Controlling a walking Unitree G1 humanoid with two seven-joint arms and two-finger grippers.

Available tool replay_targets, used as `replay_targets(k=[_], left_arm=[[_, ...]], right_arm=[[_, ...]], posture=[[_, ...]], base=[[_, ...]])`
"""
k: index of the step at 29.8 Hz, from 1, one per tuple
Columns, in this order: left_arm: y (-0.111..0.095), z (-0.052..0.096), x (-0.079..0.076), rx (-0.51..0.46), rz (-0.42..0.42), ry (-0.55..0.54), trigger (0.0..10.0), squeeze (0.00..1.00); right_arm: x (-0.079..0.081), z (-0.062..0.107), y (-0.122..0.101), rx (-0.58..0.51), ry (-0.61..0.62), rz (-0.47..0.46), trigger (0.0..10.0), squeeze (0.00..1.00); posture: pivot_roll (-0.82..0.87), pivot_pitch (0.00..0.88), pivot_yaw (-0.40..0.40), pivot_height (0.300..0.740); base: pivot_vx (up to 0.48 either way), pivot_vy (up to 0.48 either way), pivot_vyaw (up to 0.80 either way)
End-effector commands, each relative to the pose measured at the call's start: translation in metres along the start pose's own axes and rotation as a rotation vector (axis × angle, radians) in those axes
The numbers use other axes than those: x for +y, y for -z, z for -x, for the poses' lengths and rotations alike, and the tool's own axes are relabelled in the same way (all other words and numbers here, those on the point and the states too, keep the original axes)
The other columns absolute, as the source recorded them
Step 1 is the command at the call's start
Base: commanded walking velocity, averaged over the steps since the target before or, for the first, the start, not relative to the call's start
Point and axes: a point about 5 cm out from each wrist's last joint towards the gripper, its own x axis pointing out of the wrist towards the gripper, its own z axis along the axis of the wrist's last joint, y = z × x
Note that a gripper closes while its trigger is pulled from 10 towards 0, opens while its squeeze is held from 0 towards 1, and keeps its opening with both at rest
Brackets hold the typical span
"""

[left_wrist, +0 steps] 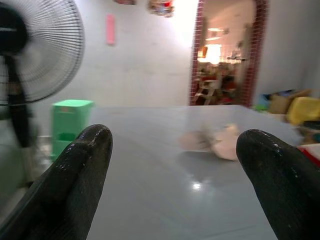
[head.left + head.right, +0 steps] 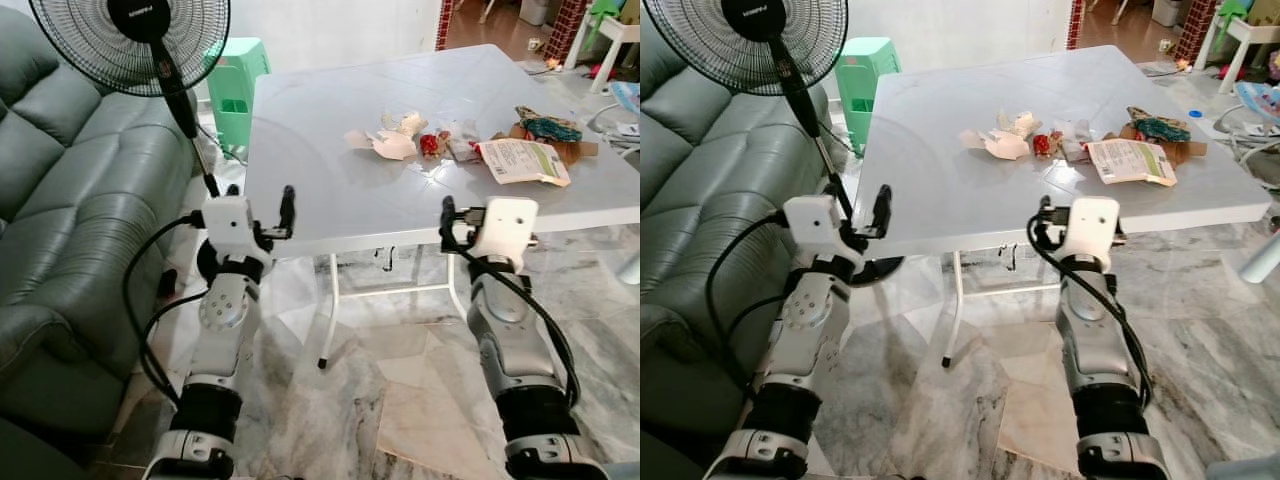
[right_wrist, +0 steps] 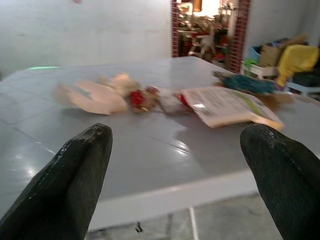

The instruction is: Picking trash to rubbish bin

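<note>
- Sofa [image 2: 60, 200]: one, dark green, on the left, cut off by the frame edge.
- Table [image 2: 330, 170]: one, grey, folding legs.
- Fan [image 2: 130, 40]: one, standing between sofa and table; base hidden.
- Stool [image 2: 236, 90]: one, green, far left of the table.
- Left gripper [image 2: 260, 205]: one, at the near table edge, fingers spread, empty.
- Right gripper [image 3: 175, 165]: one, at the near edge, fingers spread, empty.
- Trash [image 2: 460, 145]: a cluster of wrappers and paper scraps on the table's far right; exact count unclear.

Two black fingertips [image 1: 75, 175] stand wide apart over the grey table [image 1: 150, 150]. Crumpled pale trash [image 1: 215, 141] lies further along the table; a green stool [image 1: 70, 122] stands beyond the table, beside a fan [image 1: 35, 55].
</note>
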Motion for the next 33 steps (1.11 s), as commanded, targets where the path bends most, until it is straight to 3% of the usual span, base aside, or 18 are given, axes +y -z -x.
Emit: replay_targets(k=[1, 8, 14, 25, 33], left_arm=[[0.002, -0.002, -0.002, 0.008, 0.016, 0.024, 10.0, 0.00], [0.008, 0.000, -0.006, 0.019, 0.024, 0.032, 10.0, 0.00], [0.010, -0.002, -0.010, 0.012, 0.020, 0.037, 10.0, 0.00], [0.013, 0.008, 0.008, 0.002, 0.038, -0.044, 10.0, 0.00], [0.008, 0.005, 0.015, -0.007, -0.001, -0.058, 10.0, 0.00]], right_arm=[[-0.001, 0.002, -0.002, 0.000, 0.009, -0.006, 10.0, 0.00], [-0.005, 0.007, -0.002, -0.003, 0.021, 0.022, 10.0, 0.00], [-0.007, 0.009, -0.006, -0.003, 0.007, 0.071, 10.0, 0.00], [0.004, 0.000, -0.014, -0.012, -0.075, 0.080, 10.0, 0.00], [0.006, -0.002, -0.010, 0.003, -0.075, 0.063, 10.0, 0.00]], posture=[[-0.21, 0.000, 0.133, 0.740], [-0.24, 0.010, 0.144, 0.740], [-0.25, 0.019, 0.088, 0.740], [-0.21, 0.035, 0.055, 0.740], [-0.17, 0.038, 0.059, 0.740]], base=[[0.000, 0.000, 0.00], [0.000, 0.000, 0.00], [0.000, 0.000, 0.00], [0.000, 0.000, 0.00], [0.000, 0.000, 0.00]])
